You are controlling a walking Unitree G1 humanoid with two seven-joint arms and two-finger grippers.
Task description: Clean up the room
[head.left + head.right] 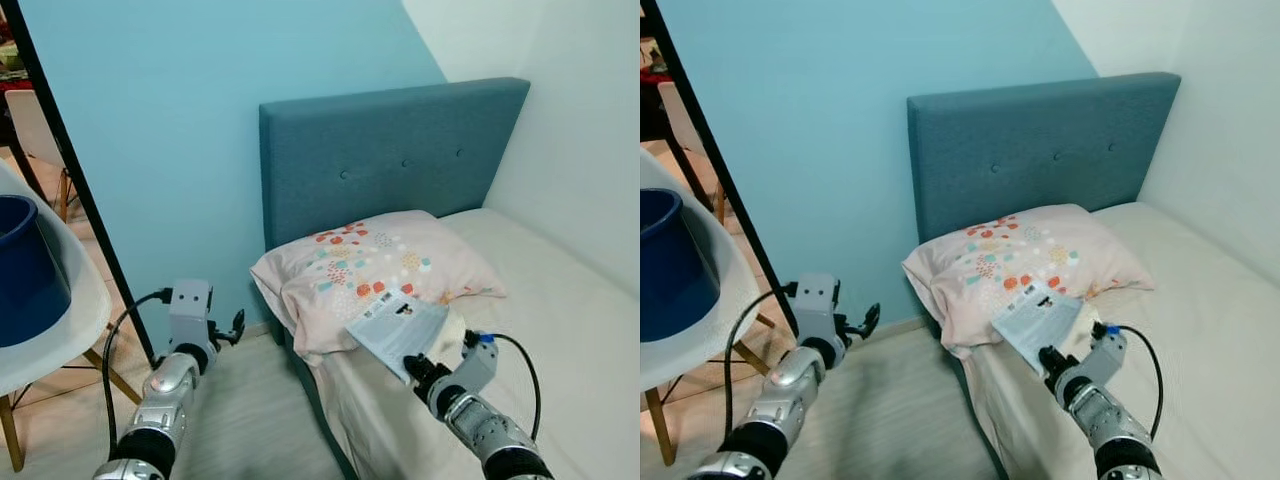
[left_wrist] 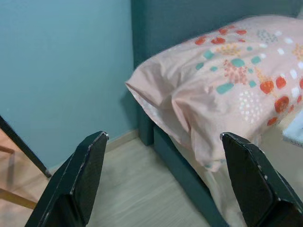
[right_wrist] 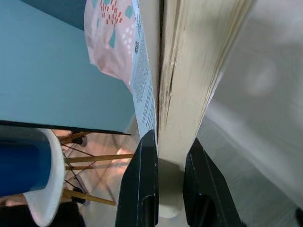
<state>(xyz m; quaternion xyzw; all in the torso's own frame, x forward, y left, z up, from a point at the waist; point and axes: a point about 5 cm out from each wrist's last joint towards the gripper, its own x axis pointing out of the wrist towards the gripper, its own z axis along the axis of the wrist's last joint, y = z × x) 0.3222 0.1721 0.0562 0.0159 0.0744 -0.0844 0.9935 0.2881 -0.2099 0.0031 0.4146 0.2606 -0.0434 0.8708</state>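
Observation:
A thick paperback book (image 1: 400,328) with a pale blue-grey cover is held just above the bed (image 1: 560,330), in front of the patterned pink pillow (image 1: 375,268). My right gripper (image 1: 422,368) is shut on the book's lower edge; in the right wrist view its black fingers (image 3: 142,184) clamp the cream page block (image 3: 189,80). Over the floor beside the bed my left gripper (image 1: 232,330) is open and holds nothing; its wide-spread fingers (image 2: 80,179) frame the pillow (image 2: 227,80) and the bed's corner.
A teal headboard (image 1: 390,160) stands against the light blue wall. At the left a white chair (image 1: 70,320) carries a dark blue bucket (image 1: 25,265). A black frame post (image 1: 70,180) slants down beside it. Pale wood floor (image 1: 250,420) lies between chair and bed.

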